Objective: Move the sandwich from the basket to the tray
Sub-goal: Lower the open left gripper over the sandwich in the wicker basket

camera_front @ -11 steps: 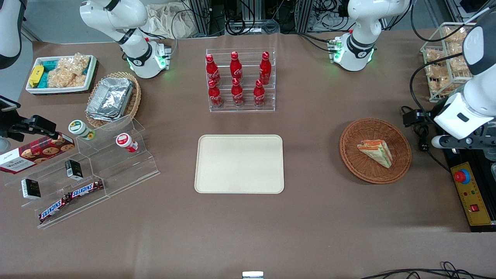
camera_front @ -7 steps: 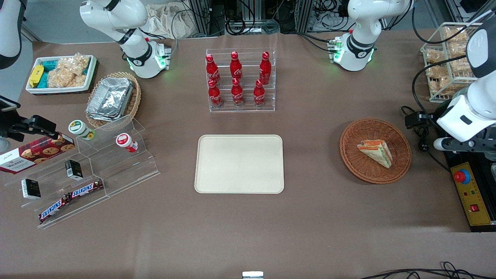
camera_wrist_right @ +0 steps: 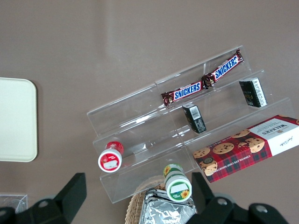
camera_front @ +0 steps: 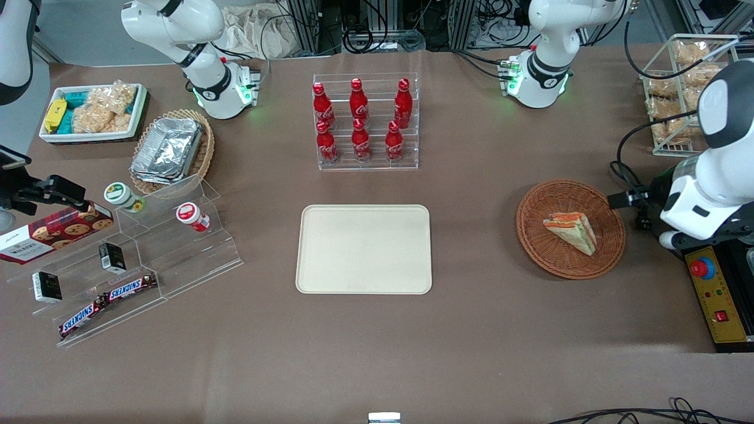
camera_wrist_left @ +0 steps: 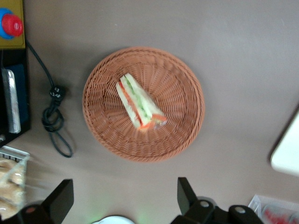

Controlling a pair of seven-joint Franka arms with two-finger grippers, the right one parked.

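Sandwich (camera_front: pixel 569 232) sits in the round reddish-brown wicker basket (camera_front: pixel 533 206), lying on its side w/ orange-red and green filling layers showing; same seen from the left wrist cam, wedge (camera_wrist_left: pixel 139 107) roughly mid-basket (camera_wrist_left: pixel 182 93). Nothing touching it.

Left gripper (camera_wrist_left: pixel 124 198) hangs above the table just beside the basket, toward the working arm's end, fingers (camera_wrist_left: pixel 60 201) spread wide apart, nothing between them. Not in contact w/ basket or sandwich. In the front view the arm's white wrist body shows next to the basket; fingertips visible there too.

Tray (camera_front: pixel 330 277), cream-beige, rounded corners, lies flat at table centre, well apart from the basket, on the side toward the parked arm. Nothing on it. A corner of it (camera_wrist_left: pixel 287 158) shows in the wrist cam too.

Other stuff: clear rack of red cola bottles (camera_front: pixel 360 121) farther from the front cam than the tray. Yellow box w/ red e-stop button (camera_front: pixel 702 268) near the basket at the working arm's end, black cable (camera_wrist_left: pixel 53 116) coiled on the table beside the basket.
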